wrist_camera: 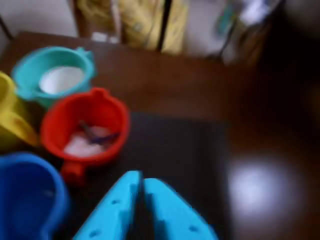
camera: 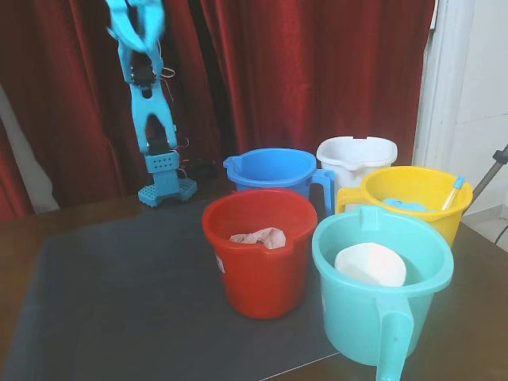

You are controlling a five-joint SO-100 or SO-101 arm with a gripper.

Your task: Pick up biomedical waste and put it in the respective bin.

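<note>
Claw [wrist_camera: 142, 182] empty; blue syringe [wrist_camera: 102, 138] in red bucket [wrist_camera: 55, 132].

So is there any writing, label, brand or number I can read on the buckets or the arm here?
None readable.
Red bucket: a pale patch on its left side, too small to read.
Arm and the other buckets: no text seen; the wrist view is too blurred to tell.

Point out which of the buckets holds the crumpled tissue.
The red bucket, front and centre in the fixed view: the whitish-pink tissue lies inside it. The teal bucket beside it holds a smooth white object instead.
</note>
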